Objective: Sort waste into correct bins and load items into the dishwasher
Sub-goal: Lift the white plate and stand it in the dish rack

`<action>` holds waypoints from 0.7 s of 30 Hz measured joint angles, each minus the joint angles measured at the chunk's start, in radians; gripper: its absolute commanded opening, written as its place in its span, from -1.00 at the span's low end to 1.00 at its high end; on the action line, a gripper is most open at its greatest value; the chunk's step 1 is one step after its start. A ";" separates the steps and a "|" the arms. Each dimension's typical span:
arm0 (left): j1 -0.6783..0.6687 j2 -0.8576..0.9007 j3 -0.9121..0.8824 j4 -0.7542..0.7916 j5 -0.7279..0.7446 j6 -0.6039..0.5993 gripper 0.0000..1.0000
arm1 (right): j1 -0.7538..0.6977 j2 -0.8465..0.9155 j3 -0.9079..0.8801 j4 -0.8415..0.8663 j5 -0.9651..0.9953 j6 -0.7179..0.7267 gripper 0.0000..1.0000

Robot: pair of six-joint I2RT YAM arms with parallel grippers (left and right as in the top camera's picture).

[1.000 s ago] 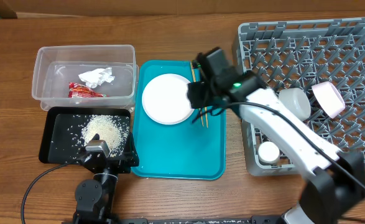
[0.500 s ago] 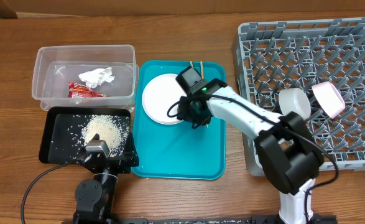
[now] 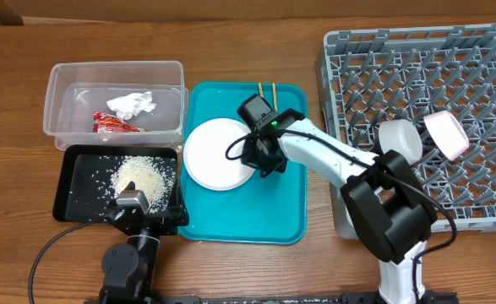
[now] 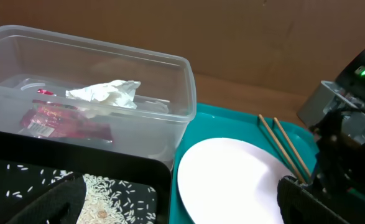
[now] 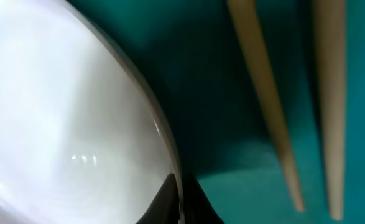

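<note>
My right gripper [image 3: 260, 156] is shut on the right rim of a round white plate [image 3: 214, 154] on the teal tray [image 3: 256, 211]. The right wrist view shows both fingers [image 5: 181, 205] pinching the plate's rim [image 5: 58, 112]. Two wooden chopsticks [image 3: 269, 89] lie on the tray beside them, partly under the arm. My left gripper [image 3: 138, 207] is open and empty above the black tray [image 3: 70, 203], which holds rice [image 3: 139, 176]. The clear tub [image 3: 112, 72] holds the white tissue [image 3: 131, 104] and the red wrapper [image 3: 114, 125].
The grey dish rack [image 3: 400, 51] stands at the right with a white bowl [image 3: 400, 139] and a pale pink bowl [image 3: 446, 133] in it. The right arm crosses the rack's front left corner.
My right gripper came down onto the plate's right rim and closed on it. The plate has shifted toward the front left of the teal tray. The left arm has not moved.
</note>
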 measured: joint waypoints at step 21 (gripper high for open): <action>0.000 0.000 0.000 0.000 0.000 0.000 1.00 | -0.273 -0.525 -0.008 -0.012 1.183 -0.380 -0.92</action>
